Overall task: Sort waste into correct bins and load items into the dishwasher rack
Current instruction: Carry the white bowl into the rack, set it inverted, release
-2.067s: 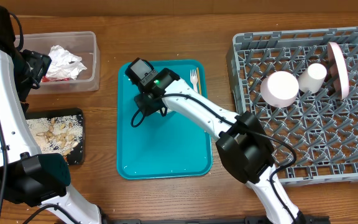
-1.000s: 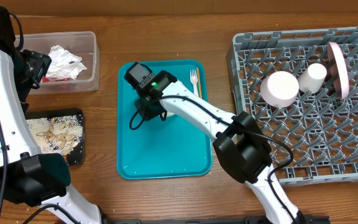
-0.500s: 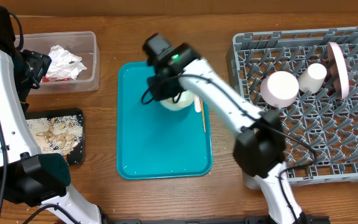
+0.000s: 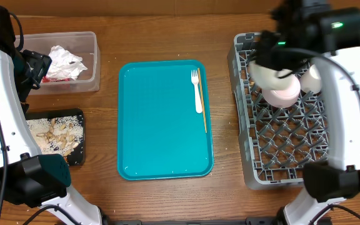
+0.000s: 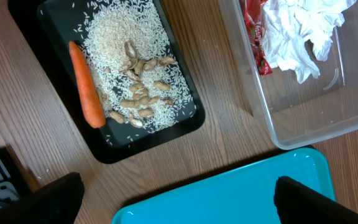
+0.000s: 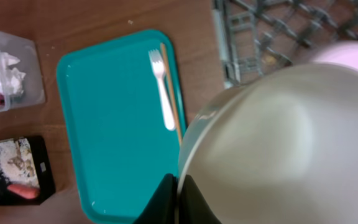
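Bowl (image 4: 267, 75): rim pinched in your R end effector (image 6: 178, 186), directly above rack (image 4: 274, 150) left edge; L end effector (image 5: 173, 196) spread, well apart.

Flat teal tray (image 4: 158, 125), central on the brown wooden table (image 4: 167, 37)

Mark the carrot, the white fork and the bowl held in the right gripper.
carrot (image 5: 84, 84): left wrist view, middle of its body.
white fork (image 4: 197, 94): overhead view, upper handle just below the tines.
white bowl (image 6: 284, 143): right wrist view, its curved outer wall.
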Motion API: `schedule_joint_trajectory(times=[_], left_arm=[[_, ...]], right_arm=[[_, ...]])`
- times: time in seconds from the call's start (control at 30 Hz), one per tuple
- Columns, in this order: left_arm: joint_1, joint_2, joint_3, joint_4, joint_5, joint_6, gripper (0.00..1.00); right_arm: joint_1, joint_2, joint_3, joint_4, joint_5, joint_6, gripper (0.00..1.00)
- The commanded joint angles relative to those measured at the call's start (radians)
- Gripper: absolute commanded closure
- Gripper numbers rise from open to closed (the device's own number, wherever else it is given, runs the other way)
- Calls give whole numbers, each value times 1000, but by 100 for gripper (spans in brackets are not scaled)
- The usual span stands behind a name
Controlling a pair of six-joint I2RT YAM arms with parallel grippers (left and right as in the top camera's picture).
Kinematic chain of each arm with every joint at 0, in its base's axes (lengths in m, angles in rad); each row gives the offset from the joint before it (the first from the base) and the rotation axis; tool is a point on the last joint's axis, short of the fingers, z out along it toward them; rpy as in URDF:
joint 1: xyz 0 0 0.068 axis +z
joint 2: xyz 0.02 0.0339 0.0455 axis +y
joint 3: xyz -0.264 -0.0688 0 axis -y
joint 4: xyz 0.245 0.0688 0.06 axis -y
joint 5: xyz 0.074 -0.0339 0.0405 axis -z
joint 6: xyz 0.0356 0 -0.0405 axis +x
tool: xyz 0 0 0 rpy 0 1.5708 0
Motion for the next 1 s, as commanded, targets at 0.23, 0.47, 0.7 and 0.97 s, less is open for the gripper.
schedule_joint_trajectory(times=[0.23, 0.47, 0.7, 0.97], left_arm=[[-2, -5, 0, -2, -16, -20, 0], [-2, -5, 0, -2, -16, -20, 0], [-2, -5, 0, -2, -16, -21, 0], [-2, -5, 0, -2, -16, -21, 0]], right_arm=[[-462, -96, -92, -58, -581, -317, 96], [-623, -267, -418, -57, -716, -537, 96], [-665, -349, -782, -11, -943, -841, 96], [-665, -346, -1134, 309, -1170, -859, 96]])
